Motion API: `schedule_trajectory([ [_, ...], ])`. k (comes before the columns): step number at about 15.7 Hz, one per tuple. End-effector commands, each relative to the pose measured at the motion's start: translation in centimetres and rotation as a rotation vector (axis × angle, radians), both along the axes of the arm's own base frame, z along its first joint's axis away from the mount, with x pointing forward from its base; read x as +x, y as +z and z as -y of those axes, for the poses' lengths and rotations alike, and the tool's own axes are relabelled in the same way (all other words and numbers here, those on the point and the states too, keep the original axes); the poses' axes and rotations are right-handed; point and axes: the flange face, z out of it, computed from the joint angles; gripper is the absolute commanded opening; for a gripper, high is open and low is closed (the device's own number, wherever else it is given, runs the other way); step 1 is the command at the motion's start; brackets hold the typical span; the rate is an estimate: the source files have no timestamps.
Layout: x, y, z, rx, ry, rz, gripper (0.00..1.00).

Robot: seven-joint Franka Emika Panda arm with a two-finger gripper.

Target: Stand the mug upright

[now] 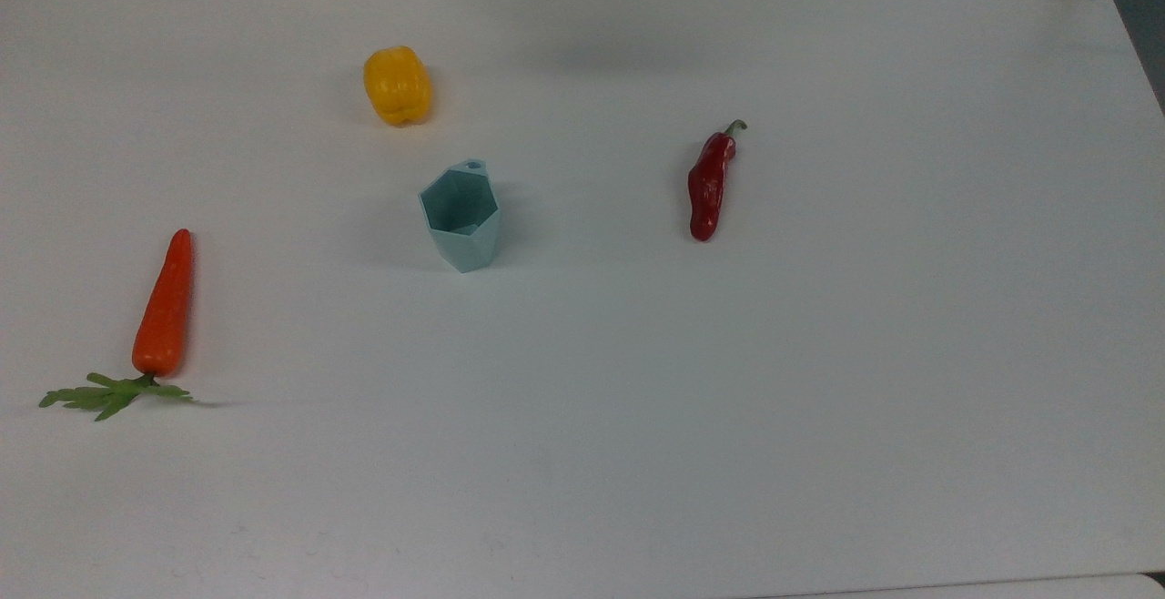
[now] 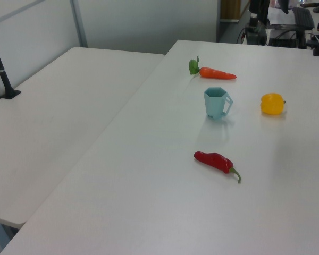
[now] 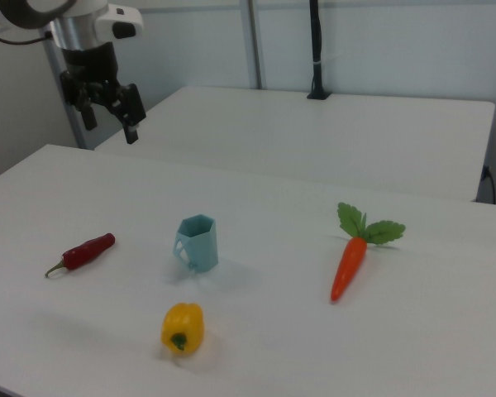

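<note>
- from my console, the small pale blue-teal faceted mug [image 1: 461,215] stands upright on the white desk [image 1: 819,399], hexagonal rim up, base flat; in the left view [image 2: 217,103] its looped handle points to the left view's right.
- i judge the task's goal met as things lie now: nothing about the mug looks tilted or propped.
- the black two-finger gripper [image 3: 108,106] hangs high at the right view's upper left, well apart from the mug and above the desk's far side; its fingers are spread apart and hold nothing.
- next move, in my judgement: little is called for beyond keeping the arm clear; if a check is wanted, i would confirm the mug sits steady before any approach, since a nudge at the rim could tip it.
- the mug is the one container here; from the top view its inside looks empty.
- around it, all apart from it: a yellow bell pepper [image 1: 397,86], a red chilli pepper [image 1: 709,182], an orange carrot with green leaves [image 1: 162,308].
</note>
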Motion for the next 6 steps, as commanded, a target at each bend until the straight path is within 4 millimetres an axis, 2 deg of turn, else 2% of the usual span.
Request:
schedule_trajectory([
  [1,0.57,-1.09,1.18,0.000,0.058,0.069,1.00],
  [6,0.80,-1.27,1.15,-0.005,0.057,0.081,1.00],
])
